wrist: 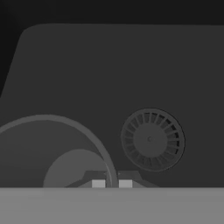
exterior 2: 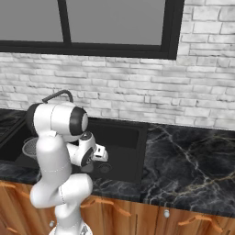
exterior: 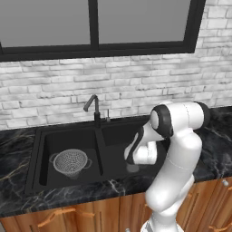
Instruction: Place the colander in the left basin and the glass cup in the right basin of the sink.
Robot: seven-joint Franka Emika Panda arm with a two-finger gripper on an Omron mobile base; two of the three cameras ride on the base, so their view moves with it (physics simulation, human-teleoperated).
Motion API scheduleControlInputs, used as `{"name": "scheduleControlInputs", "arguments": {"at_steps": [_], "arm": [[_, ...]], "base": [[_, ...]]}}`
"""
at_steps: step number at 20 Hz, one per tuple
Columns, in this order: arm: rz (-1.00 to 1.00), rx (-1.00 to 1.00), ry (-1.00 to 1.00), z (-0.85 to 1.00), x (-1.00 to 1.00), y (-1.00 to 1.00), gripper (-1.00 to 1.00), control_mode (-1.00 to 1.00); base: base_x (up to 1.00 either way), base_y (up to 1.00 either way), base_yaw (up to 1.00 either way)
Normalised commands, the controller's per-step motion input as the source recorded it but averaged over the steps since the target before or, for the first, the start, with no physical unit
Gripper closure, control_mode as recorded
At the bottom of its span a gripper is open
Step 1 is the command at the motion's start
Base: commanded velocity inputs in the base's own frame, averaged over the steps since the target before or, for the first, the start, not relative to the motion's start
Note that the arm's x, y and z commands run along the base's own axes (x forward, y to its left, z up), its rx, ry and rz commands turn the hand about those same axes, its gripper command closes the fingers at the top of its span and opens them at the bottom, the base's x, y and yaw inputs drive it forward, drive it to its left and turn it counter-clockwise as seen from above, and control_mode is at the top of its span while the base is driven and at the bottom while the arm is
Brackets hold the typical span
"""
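Note:
The colander [exterior: 70, 162], a silvery mesh bowl, sits upright on the floor of the left basin [exterior: 52, 140] of the black sink [exterior: 37, 156]; its rim peeks out behind my arm [exterior 2: 29, 147]. My gripper [exterior: 135, 161] reaches down into the right basin [exterior: 118, 135], shut on the rim of the glass cup [exterior: 132, 168]. In the hand view the gripper [wrist: 112, 183] pinches the glass cup's [wrist: 74, 168] curved wall between its tips. The cup [exterior 2: 104, 168] hangs low in the right basin [exterior 2: 124, 137]; whether it touches the floor I cannot tell.
A round drain [wrist: 151, 140] lies in the basin floor beside the cup. The black curved faucet [exterior: 93, 108] stands at the sink's middle back edge. Dark marble counter [exterior 2: 193, 160] stretches to the right, with a white brick wall and a window behind.

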Motion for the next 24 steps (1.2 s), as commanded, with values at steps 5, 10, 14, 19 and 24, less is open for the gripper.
{"name": "scheduleControlInputs", "arguments": {"at_steps": [5,10,14,19,24], "arm": [[0.00,0.00,0.00,-0.16,0.00,0.00,1.00,-1.00],[0.00,0.00,0.00,-0.07,0.00,0.00,1.00,-1.00],[0.00,0.00,0.00,0.00,0.00,0.00,-1.00,-1.00],[0.00,0.00,0.00,0.00,0.00,0.00,-1.00,-1.00],[0.00,0.00,0.00,0.05,0.00,0.00,-1.00,-1.00]], "base": [[0.00,0.00,0.00],[0.00,0.00,0.00],[0.00,0.00,0.00],[0.00,0.00,0.00],[0.00,0.00,0.00]]}}
